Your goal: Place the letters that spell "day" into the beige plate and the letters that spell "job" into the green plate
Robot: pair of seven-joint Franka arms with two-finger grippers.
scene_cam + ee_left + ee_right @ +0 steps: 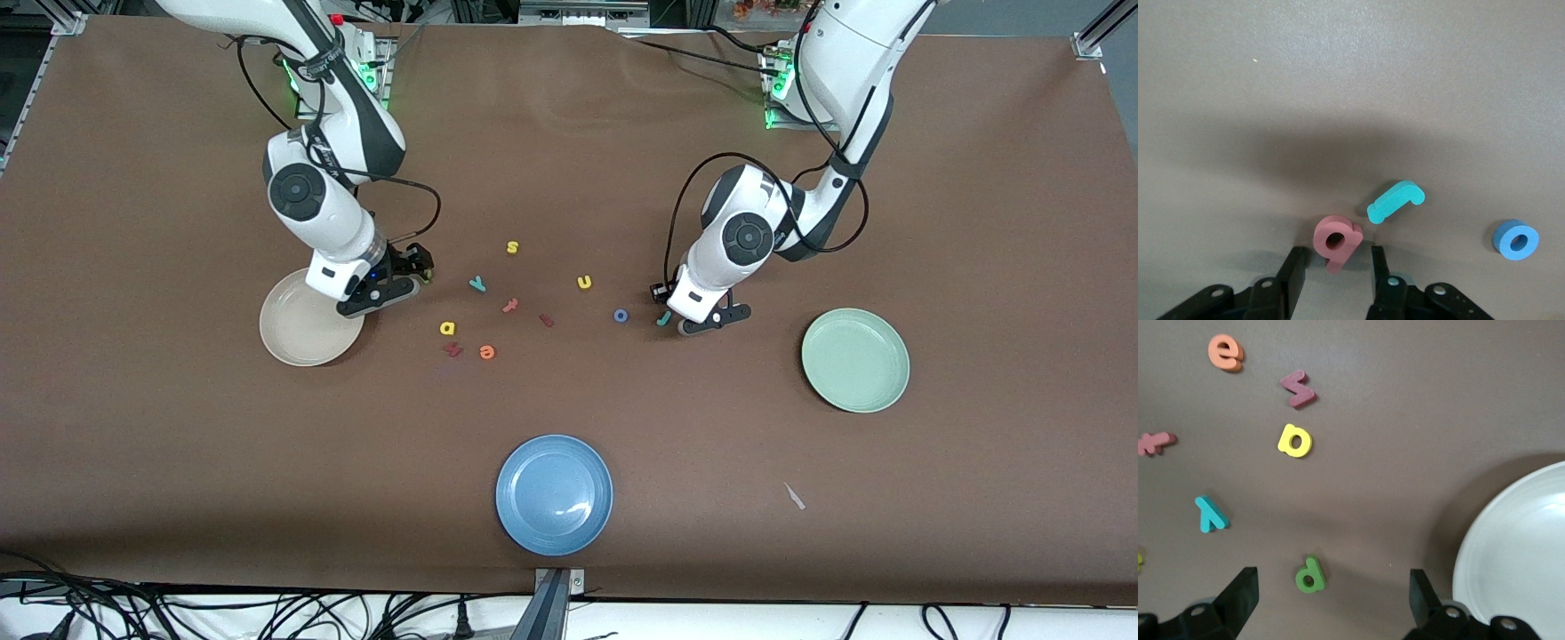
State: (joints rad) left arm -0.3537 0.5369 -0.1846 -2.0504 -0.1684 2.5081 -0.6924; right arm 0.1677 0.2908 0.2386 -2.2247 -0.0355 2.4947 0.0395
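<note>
Left end effector straddling pink b, fingers apart, teal j beside

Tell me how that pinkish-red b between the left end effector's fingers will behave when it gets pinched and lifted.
The pinkish-red b looks like thick foam, so probably very light and slightly squashy. It lies flat with flat sides, so rolling seems unlikely. Being small against the left end effector, it may twist if gripped off-centre.
</note>
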